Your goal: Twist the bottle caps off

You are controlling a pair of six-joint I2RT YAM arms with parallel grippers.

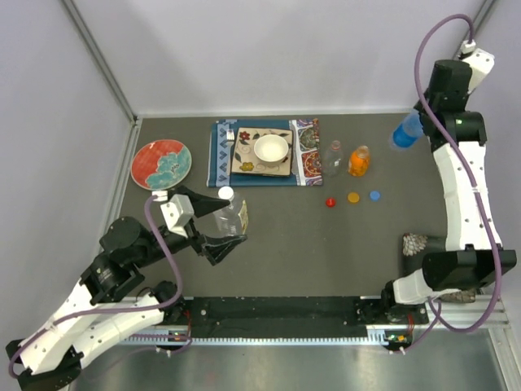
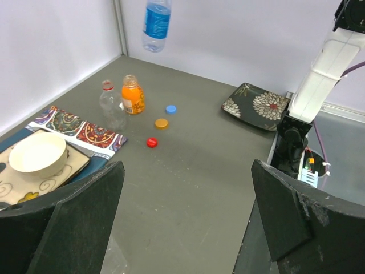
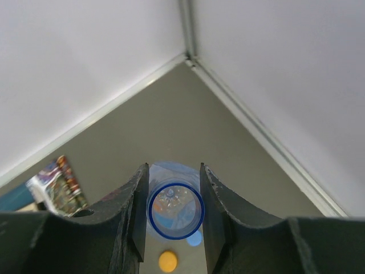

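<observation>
My right gripper (image 3: 173, 169) is shut on the blue-tinted bottle (image 3: 175, 210) just below its open, capless neck. It holds the bottle (image 1: 404, 132) high at the back right, and the same bottle (image 2: 156, 20) hangs in the air in the left wrist view. The red cap (image 1: 330, 202), orange cap (image 1: 353, 197) and blue cap (image 1: 374, 195) lie loose on the table. Behind them stand the slim clear bottle (image 1: 332, 157) and the orange bottle (image 1: 359, 160). My left gripper (image 1: 213, 222) is open, its fingers above the wide clear bottle (image 1: 233, 217), which carries the white cap (image 1: 225, 193).
A white bowl (image 1: 271, 149) sits on a patterned plate on a folded cloth (image 1: 305, 163) at the back. A red floral plate (image 1: 161, 163) lies at the back left. A dark floral plate (image 2: 256, 107) rests by the right arm's base.
</observation>
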